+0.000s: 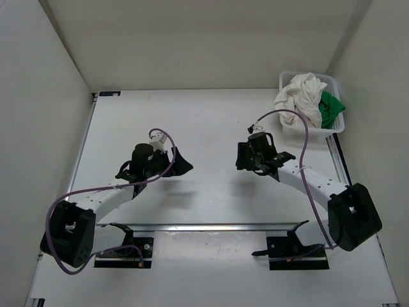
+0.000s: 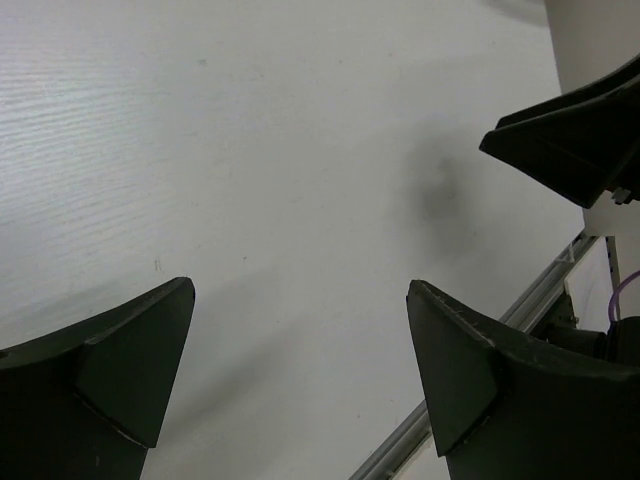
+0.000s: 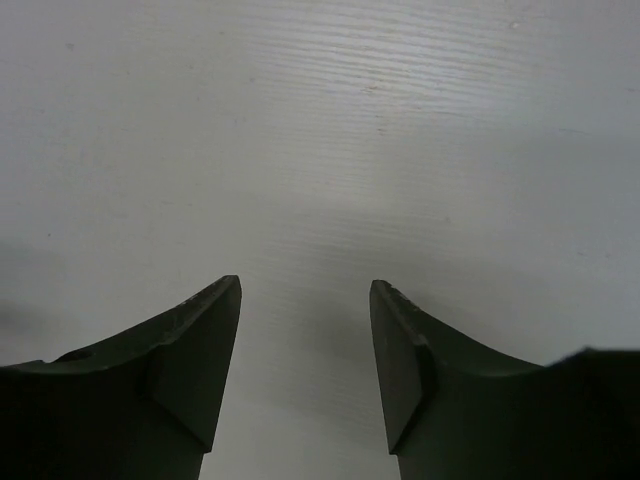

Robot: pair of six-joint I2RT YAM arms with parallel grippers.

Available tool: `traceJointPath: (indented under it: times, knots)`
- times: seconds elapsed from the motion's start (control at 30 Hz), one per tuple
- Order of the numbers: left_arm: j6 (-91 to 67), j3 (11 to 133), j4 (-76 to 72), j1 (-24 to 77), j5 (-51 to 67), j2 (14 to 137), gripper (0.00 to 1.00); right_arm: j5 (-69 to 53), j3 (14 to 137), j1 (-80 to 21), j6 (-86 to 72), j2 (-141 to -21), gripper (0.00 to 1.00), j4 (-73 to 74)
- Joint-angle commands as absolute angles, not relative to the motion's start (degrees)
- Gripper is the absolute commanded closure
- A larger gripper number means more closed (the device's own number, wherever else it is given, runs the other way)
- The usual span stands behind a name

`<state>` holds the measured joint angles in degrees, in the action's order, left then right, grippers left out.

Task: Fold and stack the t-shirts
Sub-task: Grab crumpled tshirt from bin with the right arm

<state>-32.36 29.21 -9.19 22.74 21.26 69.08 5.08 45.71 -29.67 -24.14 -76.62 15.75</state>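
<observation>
**Both grippers open over bare table, shirts in the basket**

We see the left gripper low over the table with its jaws spread wide and nothing between them. In its wrist view only the white tabletop shows in the gap. The right gripper sits just to its right, the two tips facing each other but apart. Its jaws are also parted and hold nothing.

The white shirt and the green shirt lie crumpled together in the basket, beyond the right gripper and off to its right, well apart from it. From the left gripper they are farther still. The green shirt sits on the white shirt's right. We cannot make out a red shirt.
</observation>
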Motion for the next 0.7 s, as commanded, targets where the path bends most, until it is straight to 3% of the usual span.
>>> traceJointPath:
  times: [0.0,0.1,0.13,0.2,0.27,0.33,0.4,0.5,0.57,0.67]
  knots:
    - [-31.81,28.05,-13.69,22.85,25.39,67.24,0.01,6.67,49.92,-31.73,-24.79,-77.86,0.5,15.47]
    - [-32.35,27.51,-14.33,24.17,23.3,66.27,0.01,4.06,54.12,-31.73,-24.09,-80.67,0.78,17.22]
    - [-32.0,28.55,-13.46,24.69,23.12,66.53,0.02,1.95,54.49,-31.55,-24.43,-81.81,0.8,17.84]
    - [-32.86,28.21,-15.27,25.22,23.98,66.71,0.02,-1.64,56.86,-30.33,-24.0,-83.49,0.94,18.8]
    - [-33.92,26.64,-18.44,26.36,24.43,65.93,0.01,-2.55,59.23,-29.36,-23.03,-83.84,1.0,18.98]
    - [-33.93,26.02,-19.68,28.21,23.56,66.53,0.01,-0.36,60.99,-28.74,-21.54,-83.5,1.0,18.98]
    - [-34.45,25.49,-21.53,29.79,23.64,67.23,0.48,4.72,65.71,-26.73,-19.43,-84.45,1.0,21.52]
    - [-34.46,24.53,-23.11,31.19,22.6,67.94,0.71,5.98,72.05,-19.11,-18.02,-86.22,1.0,23.64]
    - [-34.8,23.65,-24.08,30.85,22.5,67.94,0.72,5.89,73.83,-14.08,-17.14,-87.62,0.97,22.94]
    - [-34.19,22.51,-24.17,31.64,21.45,67.24,0.62,7.46,79.0,-6.96,-15.48,-90.69,0.82,22.94]
